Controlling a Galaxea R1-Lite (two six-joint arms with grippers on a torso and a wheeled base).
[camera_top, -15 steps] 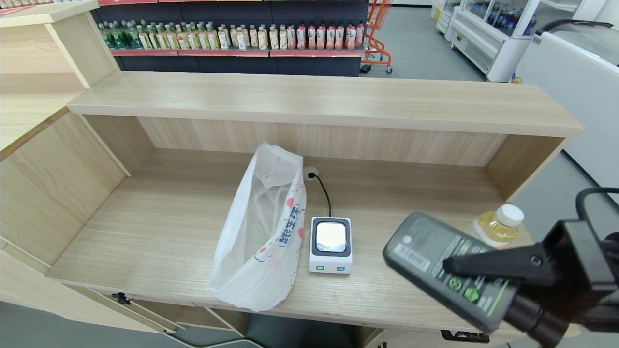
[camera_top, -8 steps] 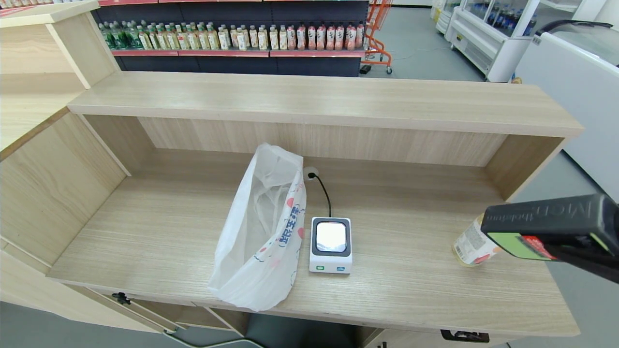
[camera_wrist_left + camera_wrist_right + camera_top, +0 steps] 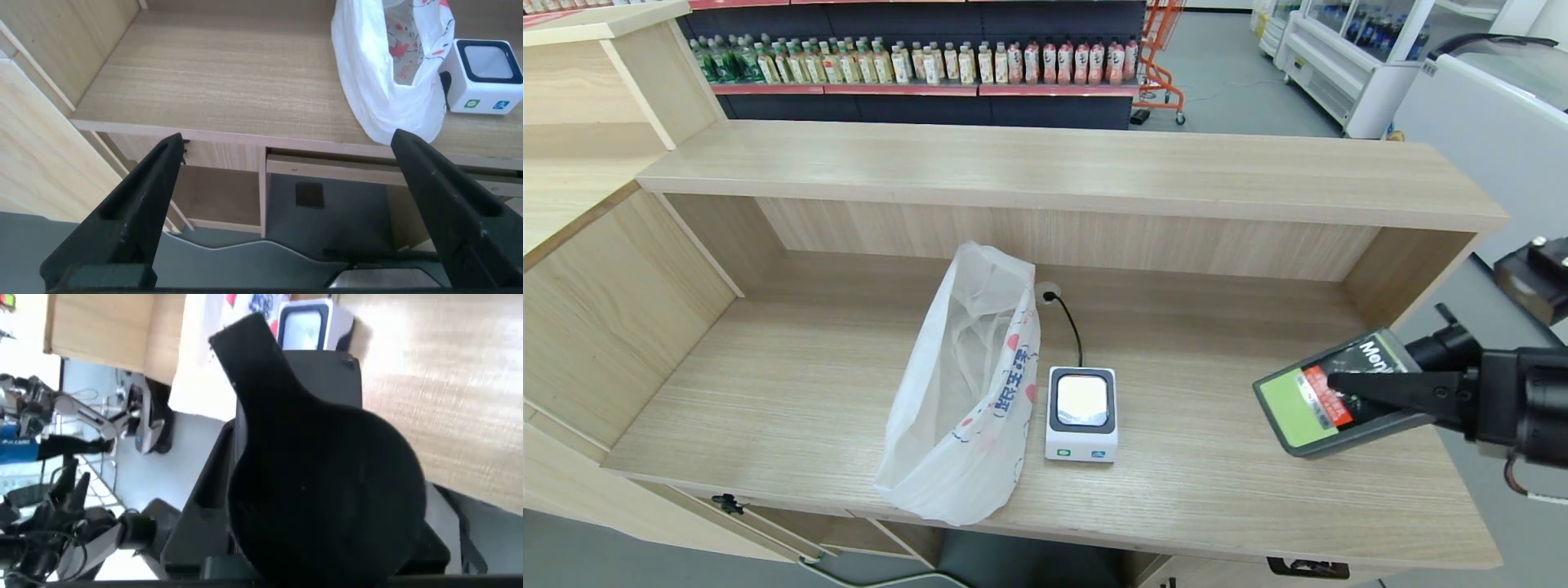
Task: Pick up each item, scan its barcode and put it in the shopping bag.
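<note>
My right gripper (image 3: 1343, 388) is shut on a flat dark pump bottle with a green and red label, held tilted above the right end of the wooden counter (image 3: 792, 384). In the right wrist view the dark bottle (image 3: 319, 474) blocks most of the picture. A white shopping bag (image 3: 968, 392) lies with its mouth towards the back wall at the counter's middle. Just right of it sits the white barcode scanner (image 3: 1081, 412), window facing up. My left gripper (image 3: 294, 204) hangs open in front of the counter, near the bag (image 3: 392, 73) and the scanner (image 3: 488, 76).
The scanner's black cable (image 3: 1068, 322) runs to a hole at the back of the counter. A raised shelf (image 3: 1054, 167) caps the back wall, and side panels close both ends. Drink shelves (image 3: 915, 61) and freezers (image 3: 1372, 49) stand in the room behind.
The right gripper has turned the pump bottle over, from barcode face up to the green and red face, and moved it toward the counter's right end. The other bottle seen earlier is now covered by it.
</note>
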